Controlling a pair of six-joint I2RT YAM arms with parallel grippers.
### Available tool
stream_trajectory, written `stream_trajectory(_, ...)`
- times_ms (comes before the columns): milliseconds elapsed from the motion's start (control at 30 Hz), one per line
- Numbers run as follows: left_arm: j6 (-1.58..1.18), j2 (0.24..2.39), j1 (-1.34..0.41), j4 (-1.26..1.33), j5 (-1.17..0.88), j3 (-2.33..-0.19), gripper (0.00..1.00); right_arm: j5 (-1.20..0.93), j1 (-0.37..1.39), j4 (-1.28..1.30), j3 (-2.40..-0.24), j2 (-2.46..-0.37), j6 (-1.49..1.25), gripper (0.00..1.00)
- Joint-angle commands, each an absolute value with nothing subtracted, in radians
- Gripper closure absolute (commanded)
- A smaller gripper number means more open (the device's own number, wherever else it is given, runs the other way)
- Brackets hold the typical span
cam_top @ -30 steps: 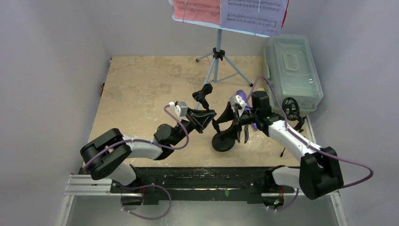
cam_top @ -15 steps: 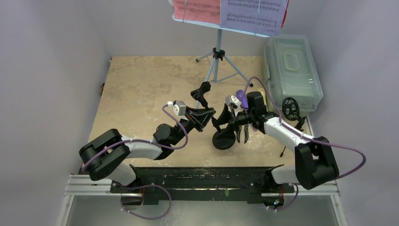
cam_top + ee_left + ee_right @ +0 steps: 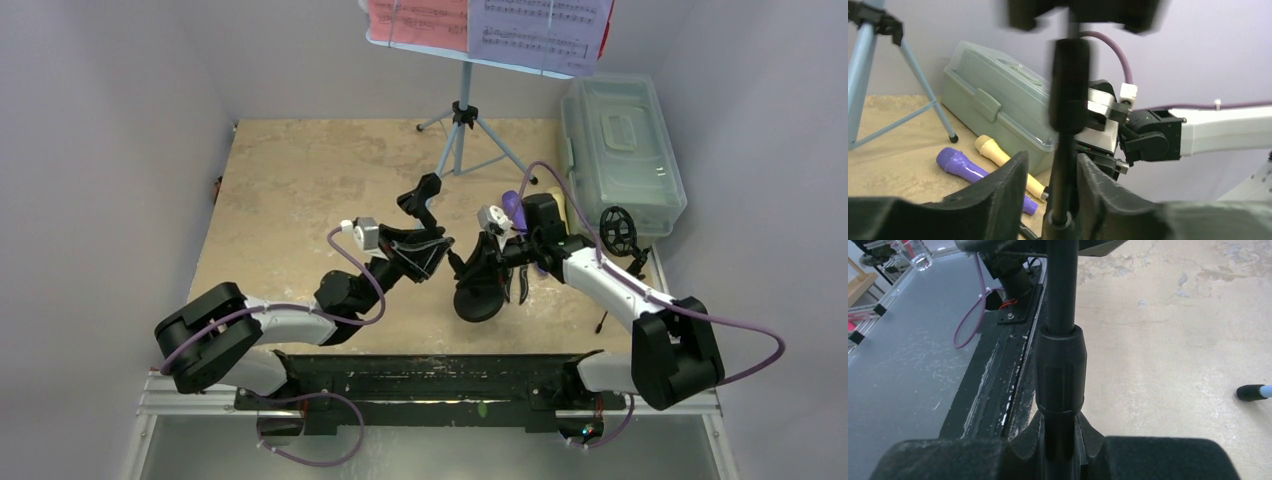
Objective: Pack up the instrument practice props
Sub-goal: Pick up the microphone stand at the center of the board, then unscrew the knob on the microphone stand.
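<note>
The black round-base pole (image 3: 476,302) stands near the table's front middle, its clip head (image 3: 421,197) leaning left. My right gripper (image 3: 480,263) is shut on the pole (image 3: 1060,365) low on its shaft, and in the right wrist view the right gripper (image 3: 1060,422) pinches it from both sides. My left gripper (image 3: 436,256) straddles the pole (image 3: 1064,150) higher up. There the left gripper (image 3: 1052,159) is open, with a gap on one side. The purple microphone (image 3: 961,165) and the cream microphone (image 3: 994,150) lie side by side on the table.
The light-blue music desk (image 3: 462,120) stands at the back on tripod legs, carrying a red page (image 3: 415,18) and a light-purple page (image 3: 540,25). The translucent plastic box (image 3: 620,150) sits shut at the right edge. A black round-headed stand (image 3: 617,231) is beside it.
My right gripper has closed onto the pole. The left gripper's jaws have loosened around it, and the left arm has drawn back slightly to the left.
</note>
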State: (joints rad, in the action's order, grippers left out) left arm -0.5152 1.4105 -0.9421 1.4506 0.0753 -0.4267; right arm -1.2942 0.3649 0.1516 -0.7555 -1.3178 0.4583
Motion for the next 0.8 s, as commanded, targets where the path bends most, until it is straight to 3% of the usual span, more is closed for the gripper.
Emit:
stream_trajectory(0,-0.582,1.352,-0.935,1.775,0.17,-0.351,0.43,-1.334,0.368,0.219,-0.823,-1.256,0.52,1.0)
stream_trajectory(67,-0.616,1.321,-0.934,1.741,0.19,-0.304,0.19,-1.316,0.366,0.295,-0.843,-1.247,0.593,1.0)
stream_trajectory(133,-0.632,1.286,-0.933,1.684,0.185,-0.258,0.11,-1.305,0.361,0.353,-0.856,-1.238,0.658,1.0)
stream_trajectory(300,-0.594,1.249,-0.933,1.601,0.015,-0.187,0.08,-1.277,0.357,0.439,-0.87,-1.227,0.762,1.0)
stream_trajectory(433,-0.507,1.314,-0.933,1.696,-0.163,-0.177,0.1,-1.309,0.357,0.503,-0.872,-1.236,0.852,1.0)
stream_trajectory(767,-0.362,1.479,-0.934,1.778,-0.238,-0.281,0.11,-1.364,0.348,0.485,-0.826,-1.231,0.89,1.0)
